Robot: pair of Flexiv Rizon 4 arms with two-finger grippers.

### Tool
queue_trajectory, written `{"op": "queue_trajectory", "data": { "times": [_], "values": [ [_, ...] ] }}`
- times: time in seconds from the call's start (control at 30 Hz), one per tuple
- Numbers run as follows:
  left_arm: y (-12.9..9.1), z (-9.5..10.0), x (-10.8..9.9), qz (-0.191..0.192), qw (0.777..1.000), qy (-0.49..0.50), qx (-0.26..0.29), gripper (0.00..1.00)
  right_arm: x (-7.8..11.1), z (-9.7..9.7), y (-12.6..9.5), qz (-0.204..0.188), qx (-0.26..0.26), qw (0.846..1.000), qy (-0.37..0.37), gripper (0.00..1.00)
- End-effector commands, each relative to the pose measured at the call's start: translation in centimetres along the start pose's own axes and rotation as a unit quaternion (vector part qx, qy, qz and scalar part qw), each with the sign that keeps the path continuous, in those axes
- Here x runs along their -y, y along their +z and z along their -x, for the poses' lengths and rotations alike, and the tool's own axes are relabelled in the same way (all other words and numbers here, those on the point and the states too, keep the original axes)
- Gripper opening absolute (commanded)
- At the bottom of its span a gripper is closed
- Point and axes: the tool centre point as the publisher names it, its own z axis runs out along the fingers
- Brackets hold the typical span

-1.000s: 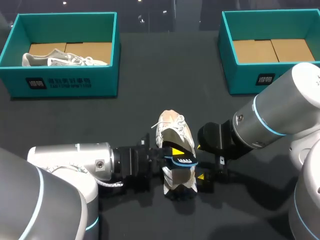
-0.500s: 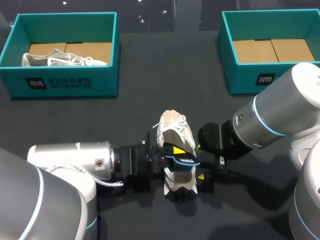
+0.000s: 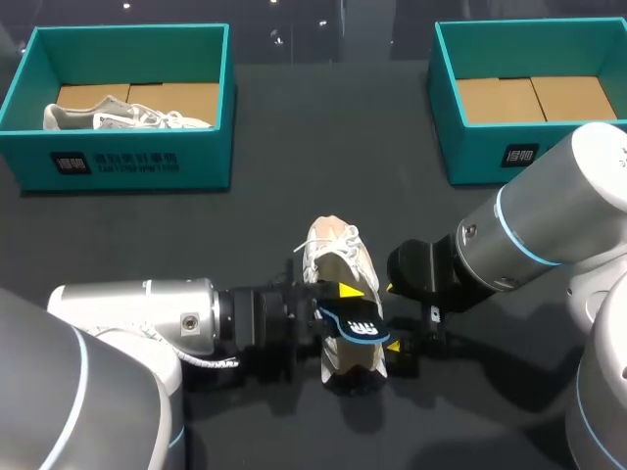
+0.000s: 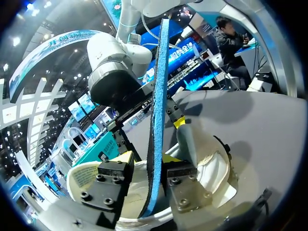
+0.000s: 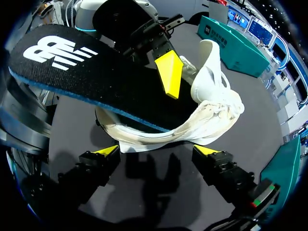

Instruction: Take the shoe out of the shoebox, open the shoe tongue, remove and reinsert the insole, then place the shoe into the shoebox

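White shoe (image 3: 338,257) stands mid-desk (image 3: 294,196), well short of both teal boxes. Your left hand (image 4: 149,180) pinches the black, blue-edged insole (image 3: 359,323) from two sides. The insole tilts up, one end down in the shoe's opening, the other raised clear. Your right hand (image 5: 156,151) is spread wide just beside the shoe, gripping nothing. Left shoebox (image 3: 127,162) holds a second shoe (image 3: 118,116). Right shoebox (image 3: 470,162) shows a cardboard floor.
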Motion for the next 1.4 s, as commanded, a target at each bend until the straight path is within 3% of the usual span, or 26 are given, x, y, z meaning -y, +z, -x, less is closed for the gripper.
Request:
{"op": "queue_trajectory", "data": {
  "times": [0.03, 0.57, 0.63, 0.67, 0.7, 1.4],
  "values": [
    [-0.6, -0.3, 1.0, -0.002, 1.000, 0.005, 0.005, 0.33, 0.0, -0.1, 0.0, -0.001, 0.001, 1.000, 0.000, 1.00],
    [-0.9, -1.0, 2.4, -0.018, 0.999, 0.026, 0.003, 0.27, 0.0, -0.1, 0.0, -0.001, 0.001, 1.000, 0.000, 1.00],
    [-0.9, -1.0, 2.5, -0.018, 0.999, 0.029, 0.003, 0.16, 0.0, -0.1, 0.0, -0.001, 0.001, 1.000, 0.000, 1.00],
    [-0.9, -1.0, 2.5, -0.018, 0.999, 0.030, 0.003, 0.04, 0.0, -0.1, 0.0, -0.001, 0.001, 1.000, 0.000, 1.00],
    [-1.0, -1.1, 2.5, -0.017, 0.999, 0.036, 0.004, 0.00, 0.0, -0.1, 0.0, -0.001, 0.001, 1.000, 0.000, 1.00],
    [-0.3, -1.0, -1.0, -0.009, 0.995, 0.101, -0.008, 0.00, 0.0, -0.1, 0.0, -0.001, 0.001, 1.000, 0.000, 1.00]
  ]
}}
